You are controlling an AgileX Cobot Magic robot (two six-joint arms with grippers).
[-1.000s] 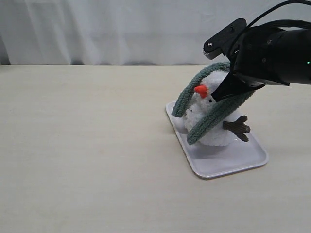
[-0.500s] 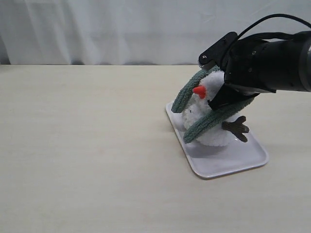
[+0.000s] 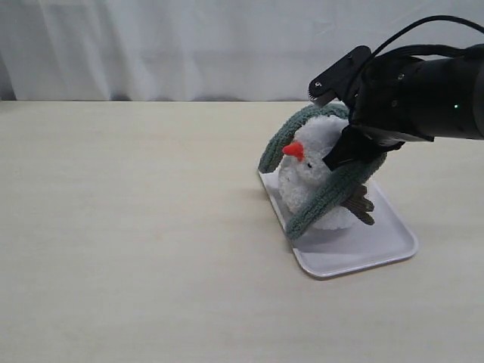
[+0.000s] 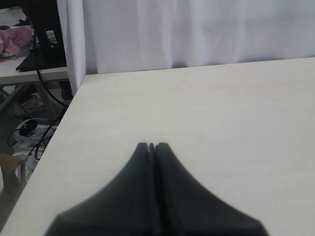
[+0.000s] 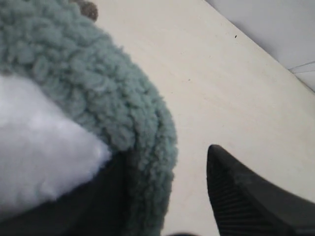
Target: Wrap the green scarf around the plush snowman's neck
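Beige table (image 3: 113, 265); right tool (image 5: 165, 164) parted beside green scarf (image 5: 88, 73); left tool (image 4: 151, 147), wrist-view only, closed.

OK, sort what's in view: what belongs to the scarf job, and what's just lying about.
Job: scarf, snowman, right claw open at the scarf.
Lying about: tray under the snowman, left claw shut over the table, curtain.
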